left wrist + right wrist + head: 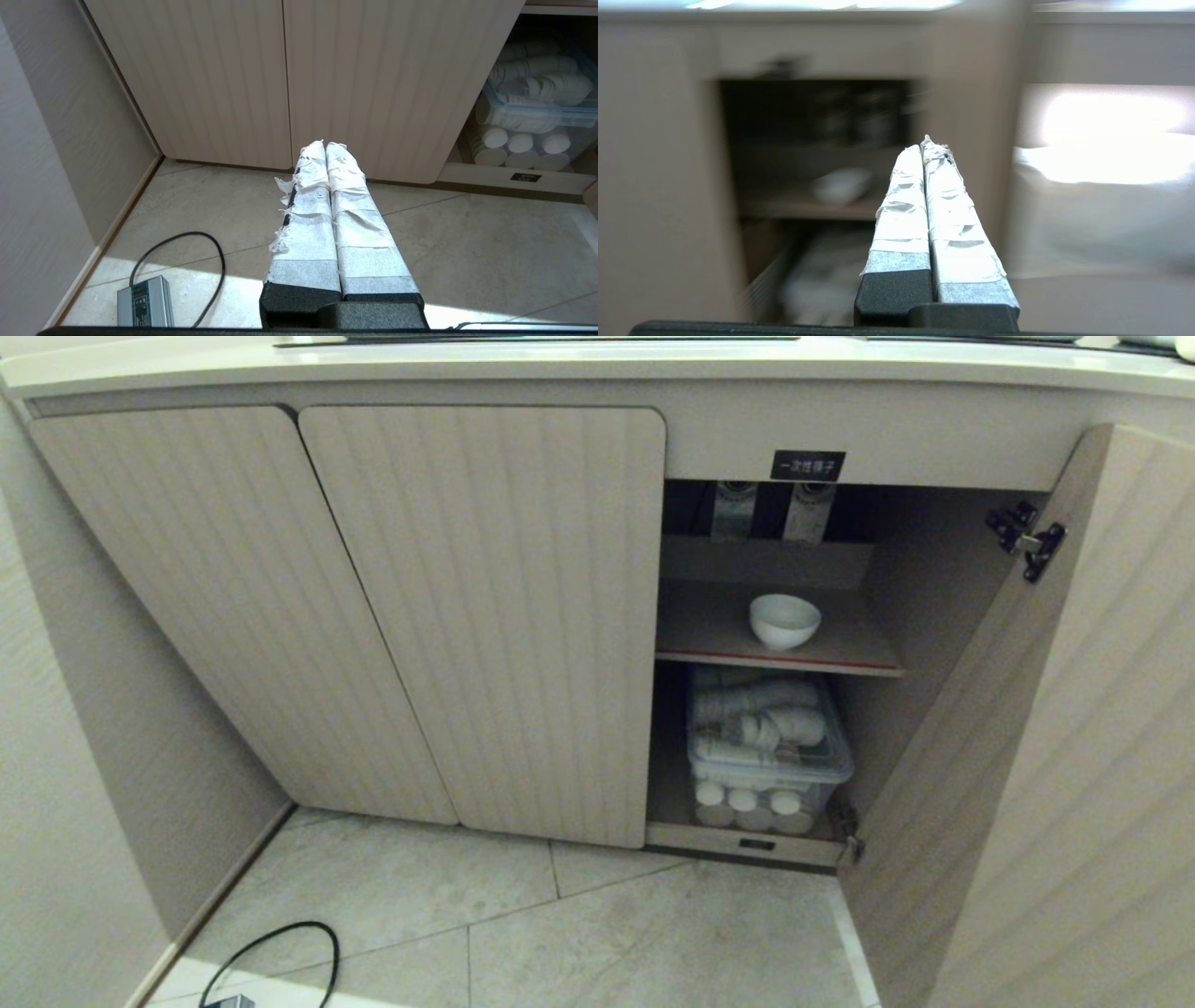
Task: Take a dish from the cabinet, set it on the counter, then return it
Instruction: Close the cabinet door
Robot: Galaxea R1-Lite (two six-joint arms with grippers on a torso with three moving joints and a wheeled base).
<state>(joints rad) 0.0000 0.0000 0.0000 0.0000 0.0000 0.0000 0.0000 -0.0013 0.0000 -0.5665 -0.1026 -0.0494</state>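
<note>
The dish [784,620] sits upright on the upper, red-edged shelf [738,639] of the cabinet [485,616], in the compartment whose door [1046,756] stands swung open, just below the small black label [808,465]. Beneath that shelf a clear lidded bin [767,756] holds stacked white cups. The counter [597,364] runs along the cabinet's top. The right gripper [923,145], fingers pressed together and holding nothing, points toward the open compartment, well apart from the dish [842,185]. The left gripper [325,145], likewise closed and empty, hangs over the floor tiles [467,242] before the closed doors.
</note>
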